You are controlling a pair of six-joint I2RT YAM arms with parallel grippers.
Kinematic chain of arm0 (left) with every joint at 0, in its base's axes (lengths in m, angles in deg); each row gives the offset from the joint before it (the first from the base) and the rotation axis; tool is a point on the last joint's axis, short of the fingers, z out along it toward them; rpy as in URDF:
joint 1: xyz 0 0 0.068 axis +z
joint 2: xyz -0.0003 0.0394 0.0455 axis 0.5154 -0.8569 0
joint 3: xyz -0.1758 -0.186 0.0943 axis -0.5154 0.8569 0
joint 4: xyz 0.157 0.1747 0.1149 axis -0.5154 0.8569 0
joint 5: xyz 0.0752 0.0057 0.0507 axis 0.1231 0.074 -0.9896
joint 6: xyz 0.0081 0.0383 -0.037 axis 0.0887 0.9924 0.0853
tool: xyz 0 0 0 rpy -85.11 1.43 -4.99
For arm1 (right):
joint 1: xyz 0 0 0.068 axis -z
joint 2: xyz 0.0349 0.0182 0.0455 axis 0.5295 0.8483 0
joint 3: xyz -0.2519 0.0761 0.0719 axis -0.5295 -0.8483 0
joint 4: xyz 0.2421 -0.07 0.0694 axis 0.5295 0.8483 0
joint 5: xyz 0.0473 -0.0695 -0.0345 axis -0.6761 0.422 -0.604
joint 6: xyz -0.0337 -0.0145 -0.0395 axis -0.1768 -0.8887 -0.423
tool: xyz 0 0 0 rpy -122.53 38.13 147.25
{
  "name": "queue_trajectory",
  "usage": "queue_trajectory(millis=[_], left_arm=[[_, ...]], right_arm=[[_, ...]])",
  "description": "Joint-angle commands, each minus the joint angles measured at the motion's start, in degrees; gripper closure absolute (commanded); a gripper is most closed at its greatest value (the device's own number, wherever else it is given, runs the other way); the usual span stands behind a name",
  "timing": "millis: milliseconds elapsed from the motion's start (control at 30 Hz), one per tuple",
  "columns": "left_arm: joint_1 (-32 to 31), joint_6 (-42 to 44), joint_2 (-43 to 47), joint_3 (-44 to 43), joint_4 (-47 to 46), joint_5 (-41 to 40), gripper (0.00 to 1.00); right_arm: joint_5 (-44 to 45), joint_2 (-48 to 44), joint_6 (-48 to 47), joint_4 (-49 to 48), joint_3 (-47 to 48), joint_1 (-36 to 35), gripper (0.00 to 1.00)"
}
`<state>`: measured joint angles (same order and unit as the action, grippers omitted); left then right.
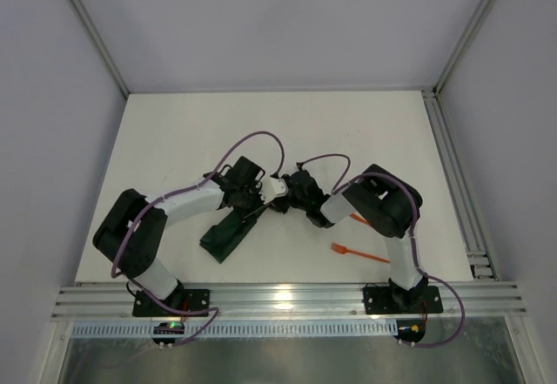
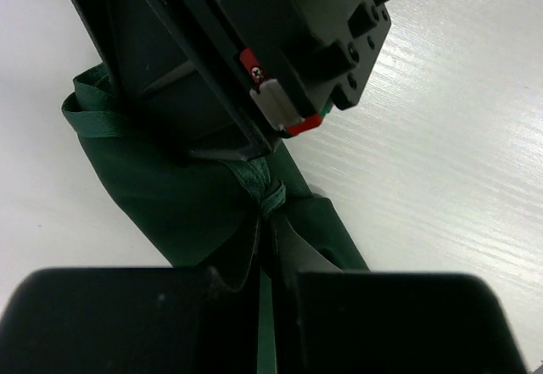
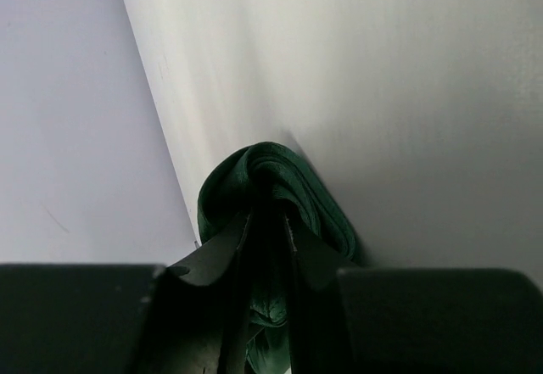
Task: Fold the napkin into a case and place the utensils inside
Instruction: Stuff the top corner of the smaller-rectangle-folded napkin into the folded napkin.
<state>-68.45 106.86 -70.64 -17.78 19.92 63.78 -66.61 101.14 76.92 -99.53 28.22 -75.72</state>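
Note:
The dark green napkin lies folded into a narrow strip near the table's front, running up toward both grippers at the middle. My left gripper is shut on an edge of the napkin. My right gripper is shut on a bunched fold of the napkin, close against the left one. An orange fork lies on the table to the right of the cloth. A second orange utensil shows partly under the right arm.
The white table is bounded by grey walls and a metal rail along the right side. The right gripper's black body fills the top of the left wrist view.

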Motion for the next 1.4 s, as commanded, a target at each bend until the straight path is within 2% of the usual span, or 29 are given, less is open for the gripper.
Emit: queue_trajectory(millis=[0,267,600,767,1233,1367], left_arm=[[-0.3,1.2,-0.8,0.3,-2.8,0.9,0.99],[-0.2,1.0,-2.5,1.1,-2.8,1.1,0.98],[-0.2,0.8,-2.1,1.1,-2.5,1.6,0.97],[-0.2,0.6,-1.7,0.8,-2.0,1.8,0.96],[-0.3,0.2,-1.2,0.6,-1.9,1.9,0.96],[-0.3,-0.3,0.1,1.0,-2.3,2.7,0.96]], right_arm=[[0.5,-1.8,-2.6,2.4,-1.8,0.2,0.78],[0.9,-8.7,-7.8,9.0,-4.2,1.1,0.77],[2.9,-17.4,-20.3,18.8,-2.5,1.8,0.76],[1.8,-17.9,-24.2,18.7,0.2,1.0,0.76],[1.8,-15.2,-23.8,16.6,3.6,-2.6,0.77],[2.3,-14.9,-20.1,8.5,0.0,-2.4,0.77]])
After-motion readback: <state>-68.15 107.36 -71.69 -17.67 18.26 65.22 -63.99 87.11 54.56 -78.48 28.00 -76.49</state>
